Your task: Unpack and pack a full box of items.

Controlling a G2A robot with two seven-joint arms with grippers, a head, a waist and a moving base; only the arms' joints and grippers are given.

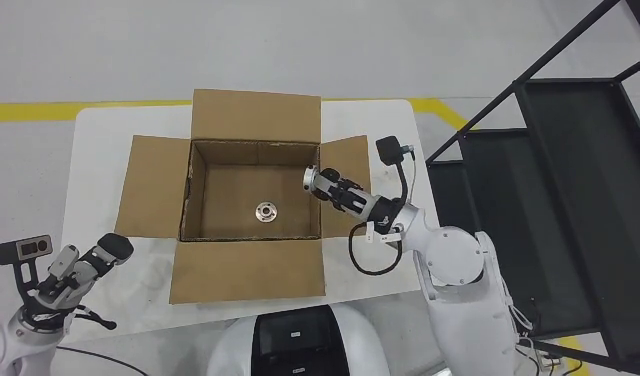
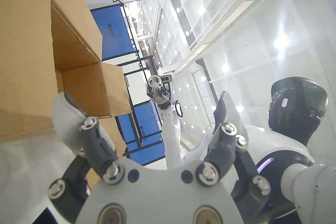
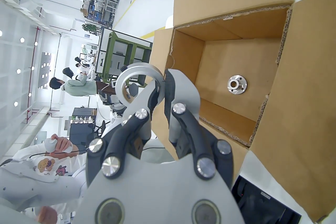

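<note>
Above the right wall of the open cardboard box (image 1: 256, 114), the fingers of the right gripper (image 3: 161, 83) pinch a metal ring (image 3: 136, 68), a flange (image 1: 265, 212) lying on the box floor; the left gripper (image 1: 105, 251) holds its fingers wide apart, empty.

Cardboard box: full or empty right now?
Nearly empty: the cardboard box has one metal flange on its floor; the right gripper grips a metal ring.

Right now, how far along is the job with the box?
Done: the box stands open, one flange on its floor. In hand: the right gripper holds a ring above the box, near its wall. To do: the flange, or more items; I cannot tell whether the ring goes in or out. The left gripper is open.
</note>
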